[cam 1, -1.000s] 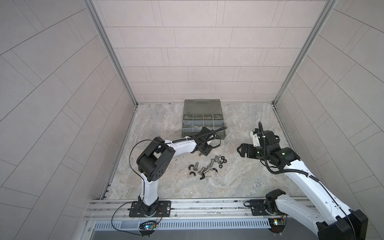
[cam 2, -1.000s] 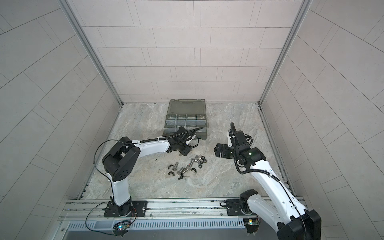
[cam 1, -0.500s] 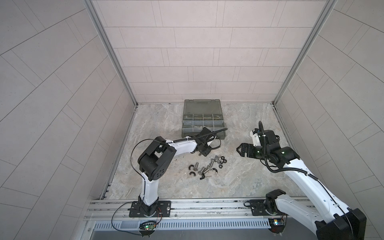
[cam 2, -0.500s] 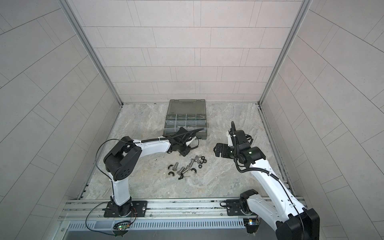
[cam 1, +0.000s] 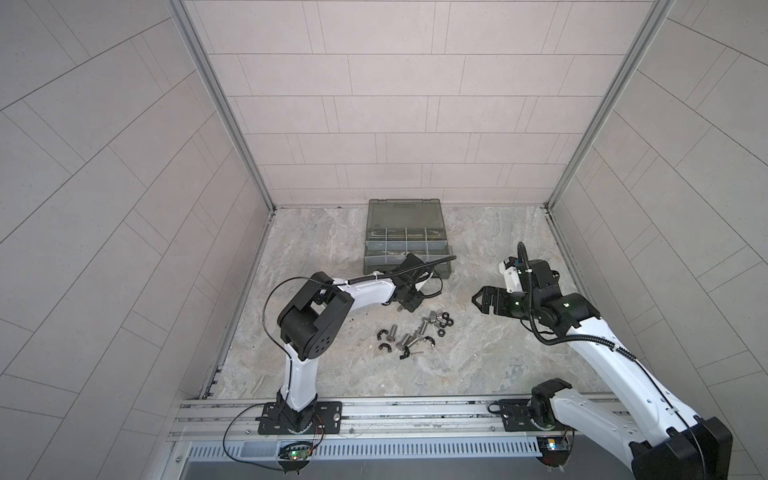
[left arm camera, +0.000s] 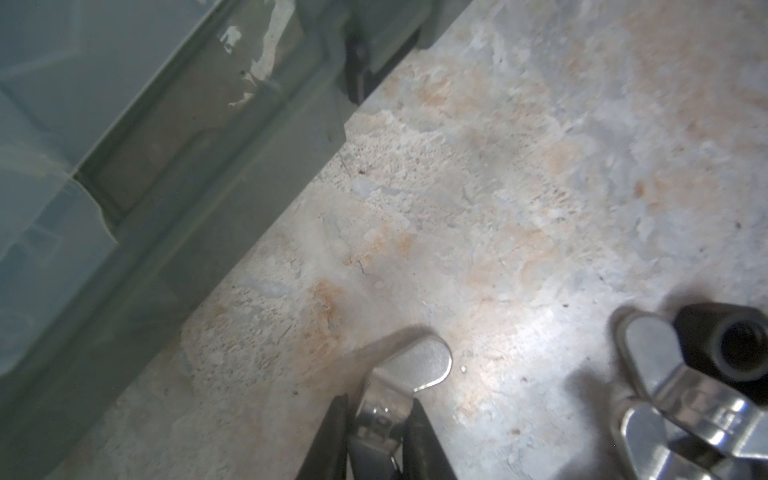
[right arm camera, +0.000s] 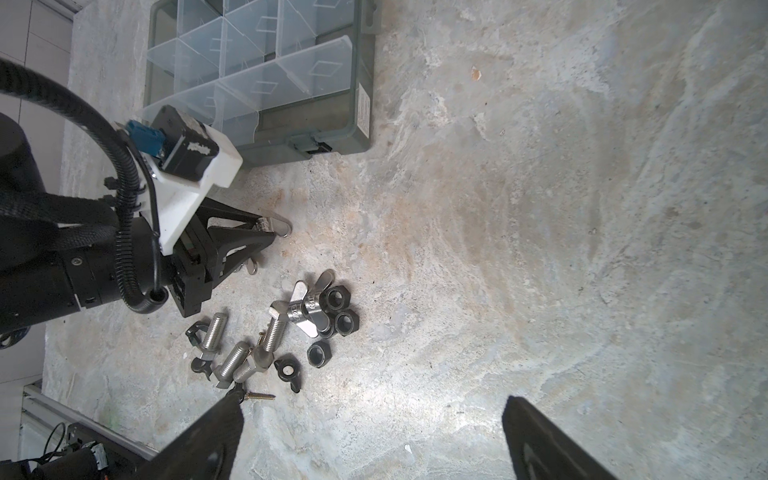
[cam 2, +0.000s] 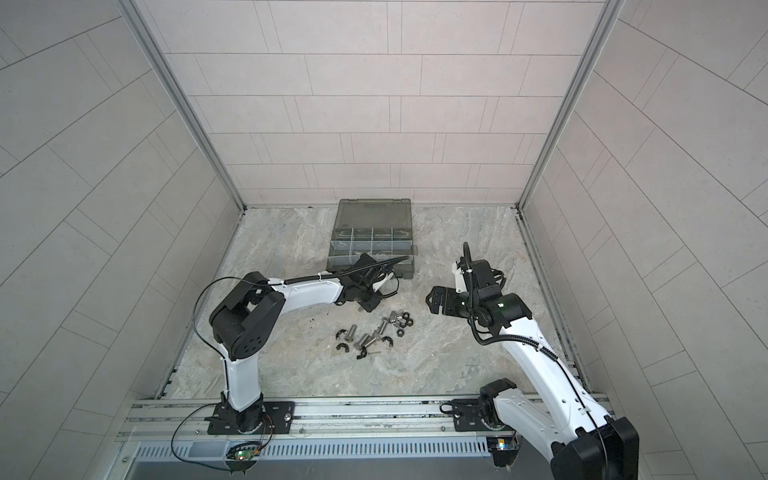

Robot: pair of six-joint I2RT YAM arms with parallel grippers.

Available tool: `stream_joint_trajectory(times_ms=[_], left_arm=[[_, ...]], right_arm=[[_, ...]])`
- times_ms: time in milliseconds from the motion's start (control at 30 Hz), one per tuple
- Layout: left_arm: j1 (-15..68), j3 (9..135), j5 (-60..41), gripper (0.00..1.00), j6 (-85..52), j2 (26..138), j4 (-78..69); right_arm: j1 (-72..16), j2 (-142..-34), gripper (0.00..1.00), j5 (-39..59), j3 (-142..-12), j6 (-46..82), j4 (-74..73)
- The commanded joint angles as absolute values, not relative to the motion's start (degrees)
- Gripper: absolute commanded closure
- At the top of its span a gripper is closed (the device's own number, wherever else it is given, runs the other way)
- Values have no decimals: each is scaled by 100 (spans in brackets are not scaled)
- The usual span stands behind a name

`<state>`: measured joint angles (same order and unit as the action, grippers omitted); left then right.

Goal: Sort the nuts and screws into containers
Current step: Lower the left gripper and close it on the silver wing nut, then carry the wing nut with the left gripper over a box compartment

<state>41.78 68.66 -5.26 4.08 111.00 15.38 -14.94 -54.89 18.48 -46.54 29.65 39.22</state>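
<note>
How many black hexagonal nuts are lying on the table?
3. One black hexagonal nut and a second lie against the silver winged nuts; a third lies close by. Others may be hidden beneath them.

Nothing legible: the white sticker [right arm camera: 364, 109] on the organiser case [right arm camera: 340, 137] is too small to read.

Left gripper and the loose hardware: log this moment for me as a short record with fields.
left gripper: shut on a silver winged nut, low by the table
right gripper: open, holding nothing
organiser case: lid open; compartments in view look empty
bolts: loose on the table, bunched together
black hex nuts: loose beside the bolts
progress: nothing visibly sorted yet
</note>
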Motion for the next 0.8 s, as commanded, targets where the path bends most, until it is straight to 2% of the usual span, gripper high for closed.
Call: stream_joint_trajectory(times_ms=[0,433,767], left_arm=[[4197,7005,-569,96,365,10806,1834],[4197,7387,-370,97,284,10271,2246],[3996,8030,600,98,292,10122,2596]], right_arm=[[-1477,-5412,1,1872,-4711,2949,3951],[-1467,-5322,1,1907,-4730,2958,4024],[-1460,-5527,1,2100,-5159,2926,4071]])
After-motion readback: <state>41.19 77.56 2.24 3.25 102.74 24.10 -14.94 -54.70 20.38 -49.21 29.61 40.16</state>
